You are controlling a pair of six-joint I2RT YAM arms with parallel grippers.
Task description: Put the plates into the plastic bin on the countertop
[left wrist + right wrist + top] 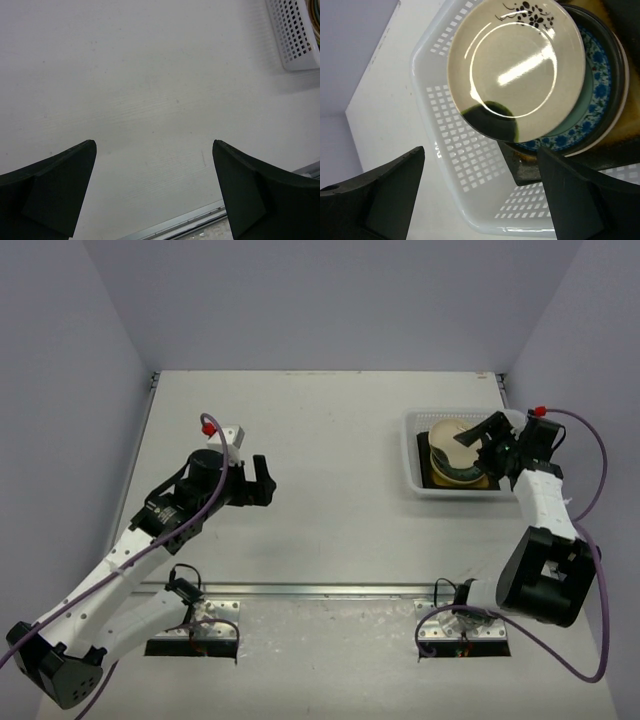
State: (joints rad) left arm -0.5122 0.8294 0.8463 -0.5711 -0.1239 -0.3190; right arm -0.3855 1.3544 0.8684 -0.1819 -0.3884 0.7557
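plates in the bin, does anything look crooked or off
The cream plate on top sits off-centre, overhanging the blue patterned plate below toward one wall of the plastic bin, so the stack is uneven. A dark greenish blotch marks its rim; glaze or stain, I cannot tell.

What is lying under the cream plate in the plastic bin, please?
Under the cream plate a blue-patterned plate shows, then a dark-rimmed one, all inside the white bin. Whatever lies lower is mostly covered, so it cannot be counted.
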